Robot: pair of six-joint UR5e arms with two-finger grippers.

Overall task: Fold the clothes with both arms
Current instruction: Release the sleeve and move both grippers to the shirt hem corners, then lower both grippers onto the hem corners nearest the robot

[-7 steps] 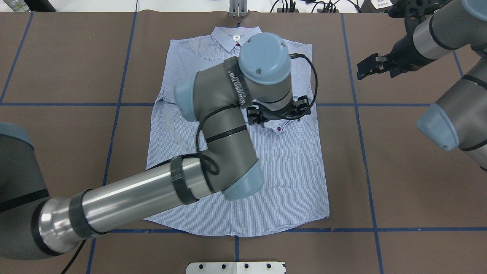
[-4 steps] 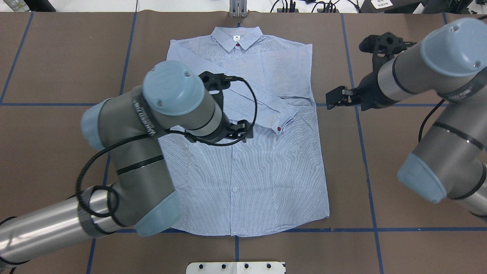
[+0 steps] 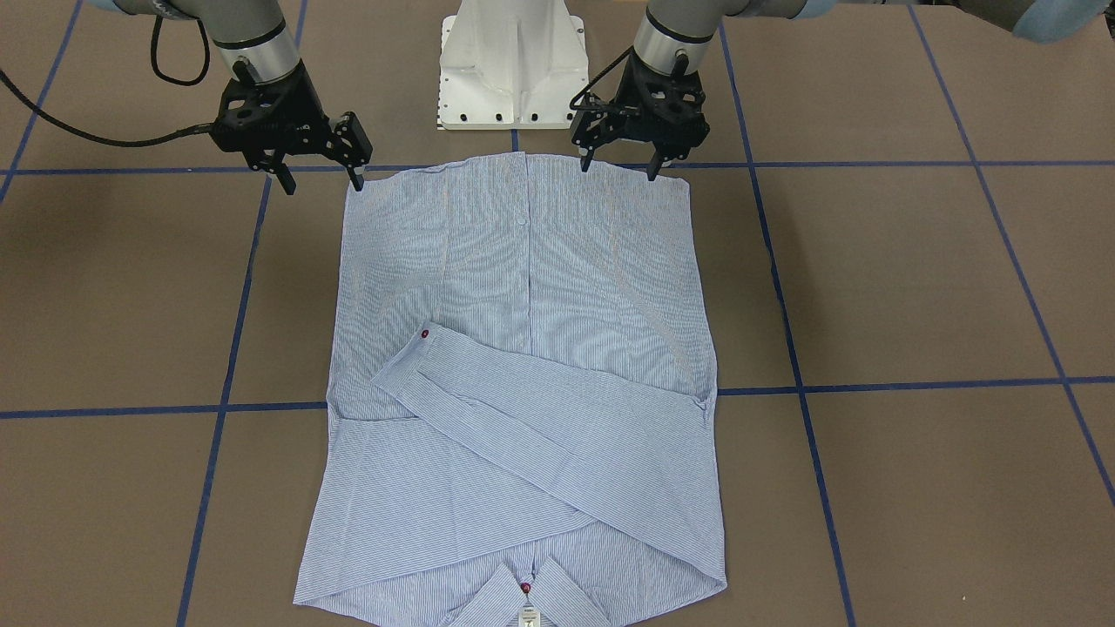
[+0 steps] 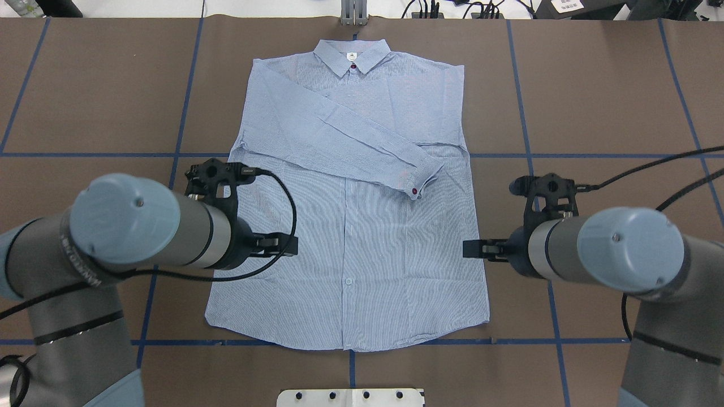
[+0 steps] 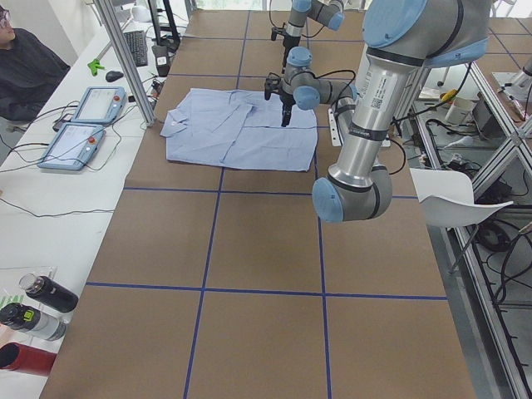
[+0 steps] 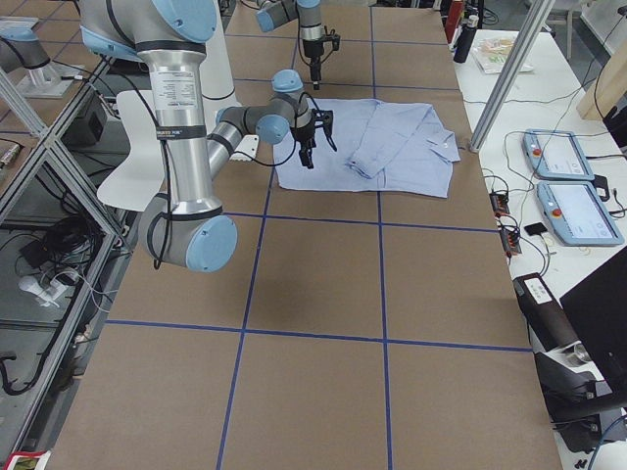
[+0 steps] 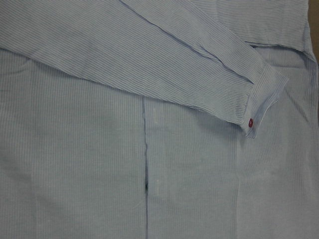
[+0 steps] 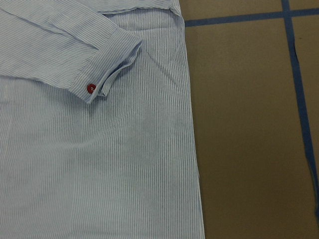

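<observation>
2 grippers of mine, the left gripper (image 3: pixel 618 168) and the right gripper (image 3: pixel 322 185), hover with fingers spread apart and empty above the lower part of the striped shirt (image 4: pixel 362 254), 1 near each side edge. The shirt lies flat, front up, on the brown table (image 4: pixel 594 113), with a sleeve (image 4: pixel 350 133) folded across the chest. I judge the sleeve step done, so next I should descend, pinch both hem corners evenly and carry them toward the collar (image 4: pixel 352 56).

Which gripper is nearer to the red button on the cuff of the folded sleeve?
Right. The right gripper is open at the side edge of the shirt, on the side where the red button lies. The left gripper is open over the opposite half, farther away.
</observation>
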